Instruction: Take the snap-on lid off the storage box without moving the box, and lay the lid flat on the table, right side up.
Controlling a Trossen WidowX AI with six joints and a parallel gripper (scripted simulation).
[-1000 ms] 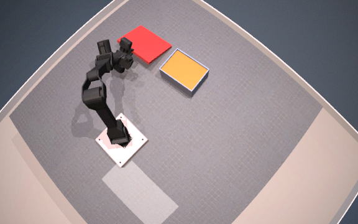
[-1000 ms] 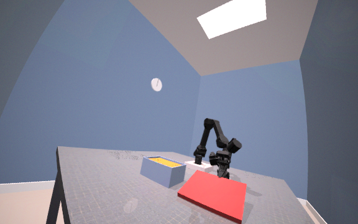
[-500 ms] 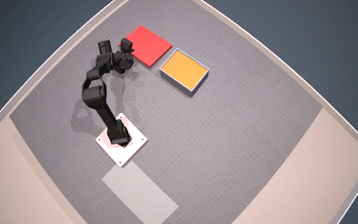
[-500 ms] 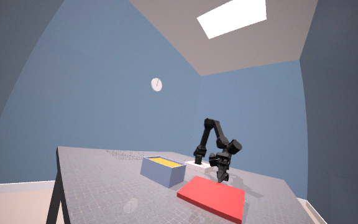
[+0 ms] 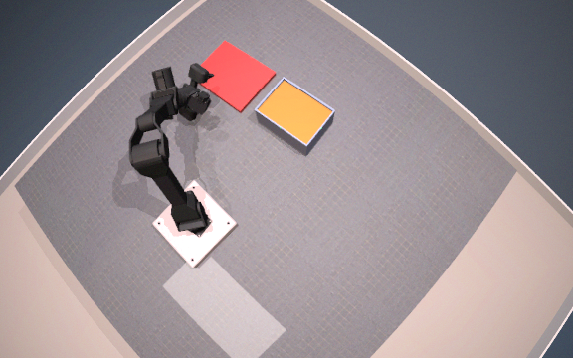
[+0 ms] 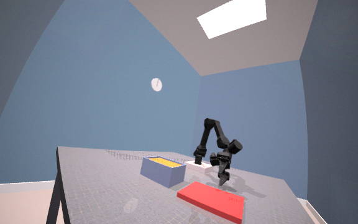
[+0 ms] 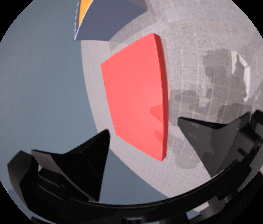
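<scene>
The red lid (image 5: 239,77) (image 6: 213,199) (image 7: 134,95) lies flat on the table beside the box, its smooth, closed face up. The blue-grey storage box (image 5: 283,134) (image 6: 160,174) (image 7: 109,22) stands upright with its top uncovered, and its orange inside shows. My gripper (image 5: 210,87) (image 6: 221,178) (image 7: 144,127) is open, with nothing between its fingers. It is at the lid's left side in the top view, where one fingertip overlaps the lid's edge in view. Whether a finger touches the lid cannot be told.
The arm's white base plate (image 5: 194,251) (image 6: 199,168) is on the grey table (image 5: 366,199) (image 6: 98,186). A pale rectangle (image 5: 227,308) lies beside the base plate in the top view. The box is close to the lid, with a narrow gap between them.
</scene>
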